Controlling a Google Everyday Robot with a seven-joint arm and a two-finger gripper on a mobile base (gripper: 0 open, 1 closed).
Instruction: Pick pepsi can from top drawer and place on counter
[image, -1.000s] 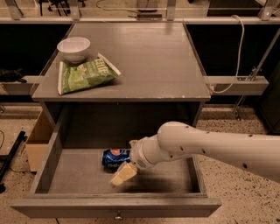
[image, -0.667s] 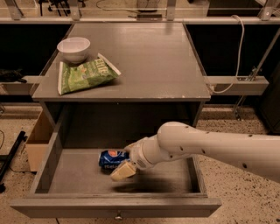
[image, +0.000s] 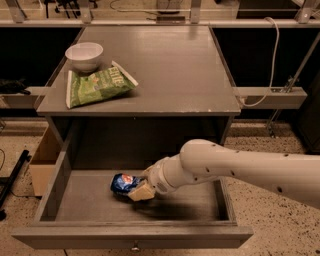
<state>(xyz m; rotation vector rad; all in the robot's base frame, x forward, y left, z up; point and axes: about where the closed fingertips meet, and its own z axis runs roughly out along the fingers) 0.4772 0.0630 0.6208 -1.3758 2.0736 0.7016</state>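
The blue pepsi can (image: 121, 182) lies on its side on the floor of the open top drawer (image: 131, 236), left of centre. My gripper (image: 139, 190) reaches in from the right on a white arm (image: 235, 167) and sits right against the can's right end, partly covering it. The grey counter (image: 170, 65) is above the drawer.
A white bowl (image: 84, 54) and a green chip bag (image: 97, 85) sit on the counter's left side. A cardboard box (image: 42, 160) stands on the floor left of the cabinet. A white cable (image: 272, 55) hangs at the right.
My gripper has shifted a little left and up against the can. The can has slid slightly left in the drawer.
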